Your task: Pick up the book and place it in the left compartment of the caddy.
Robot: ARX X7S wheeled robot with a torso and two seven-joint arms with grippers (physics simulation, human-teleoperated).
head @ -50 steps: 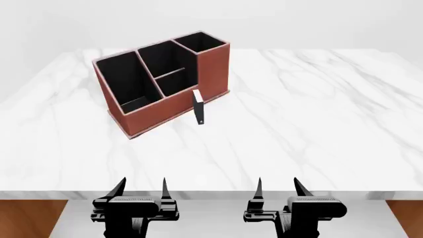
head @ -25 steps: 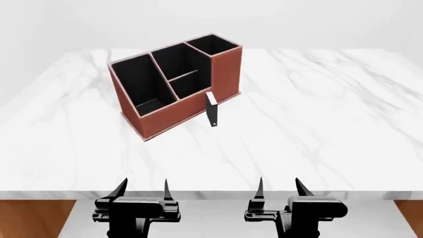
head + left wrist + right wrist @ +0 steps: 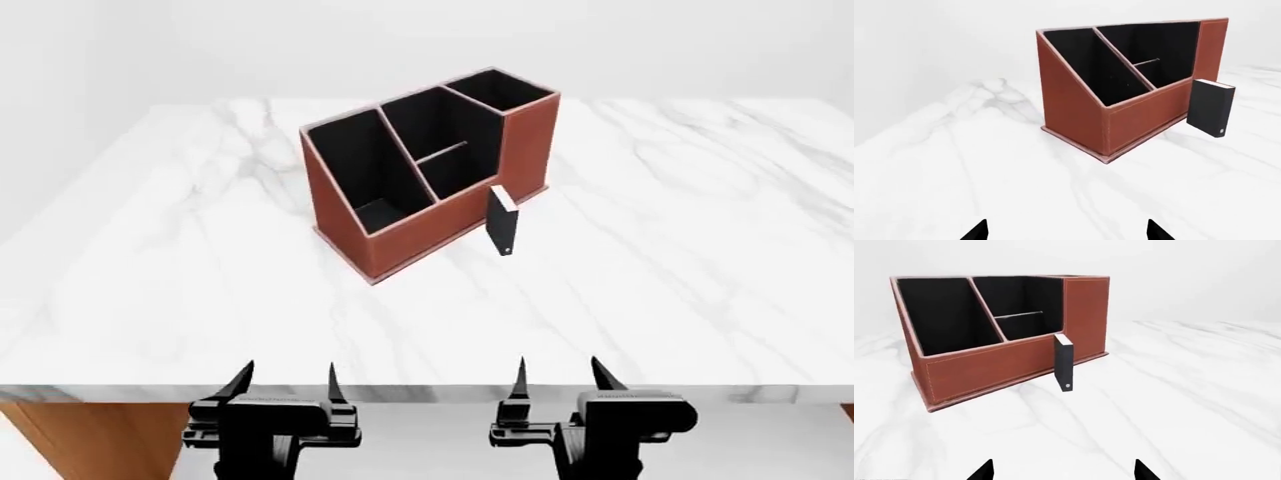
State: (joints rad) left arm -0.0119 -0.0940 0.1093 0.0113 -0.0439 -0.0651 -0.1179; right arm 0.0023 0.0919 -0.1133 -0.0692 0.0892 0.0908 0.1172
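The reddish-brown caddy (image 3: 400, 225) stands on the marble table, turned at an angle. Its left compartment (image 3: 360, 170) is the long black-lined bin at its left end. It also shows in the left wrist view (image 3: 1087, 65) and the right wrist view (image 3: 944, 315). The small black book (image 3: 502, 220) stands upright on the table, right against the caddy's front wall. It shows in the left wrist view (image 3: 1209, 107) and the right wrist view (image 3: 1063, 362). My left gripper (image 3: 284, 382) and right gripper (image 3: 558, 378) are open and empty, at the table's near edge, well short of both.
The white marble table (image 3: 667, 250) stretches wide around the caddy. Its near edge (image 3: 427, 392) lies just under my fingertips. Brown floor shows below at the left corner (image 3: 80, 440).
The view has shifted so the caddy and book now sit further right and a little lower in the head view. Both grippers stay open at the near edge.
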